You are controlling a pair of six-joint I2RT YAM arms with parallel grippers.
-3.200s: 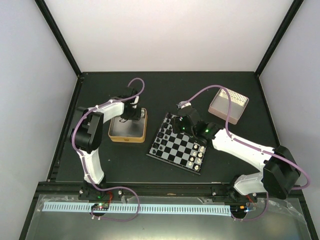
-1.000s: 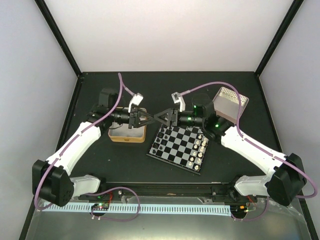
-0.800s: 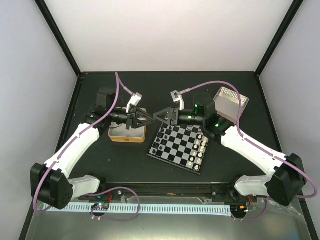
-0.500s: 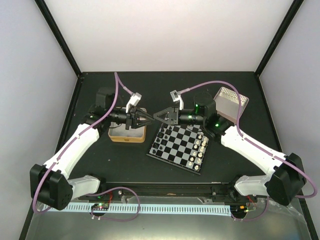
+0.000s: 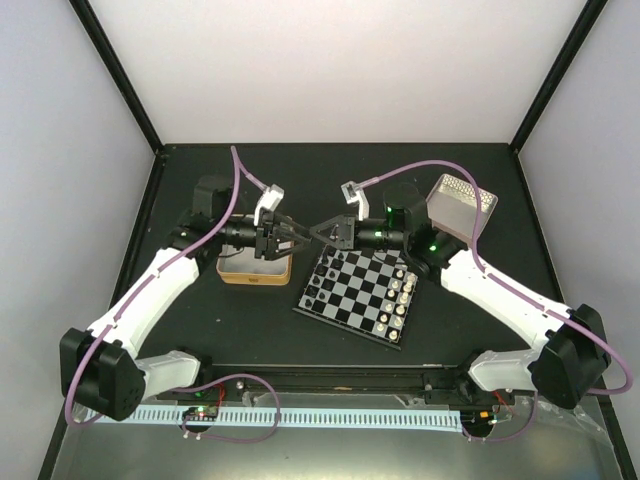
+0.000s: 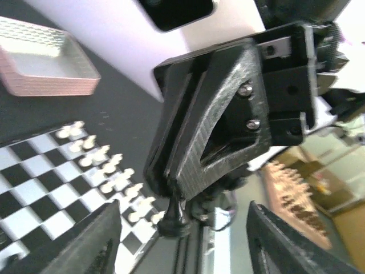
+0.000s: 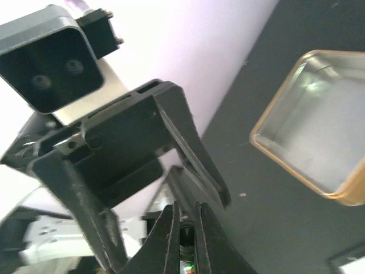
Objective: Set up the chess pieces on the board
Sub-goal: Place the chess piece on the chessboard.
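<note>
Now the right claw (image 6: 170,194) pinches one black piece (image 6: 174,220) tight in the air, just off the board's (image 5: 345,325) far corner by the tin (image 5: 255,272), while the left claw (image 5: 298,233) gapes half open, holding nothing, likely so the claw nearer the board can set it down.

The surface (image 5: 250,320) is matt black. The right claw (image 6: 171,191) is black plastic with a fine ribbed, layered grain, fixed with bright metal screws (image 6: 245,89). The black chess piece (image 6: 174,220) at its tips is smooth and glossy. The board (image 6: 34,194) looks smooth, faintly shiny. The tin (image 7: 331,125) is dull silvery metal inside, with a polished gold rim. The pink box (image 6: 34,83) has a dimpled rim.
</note>
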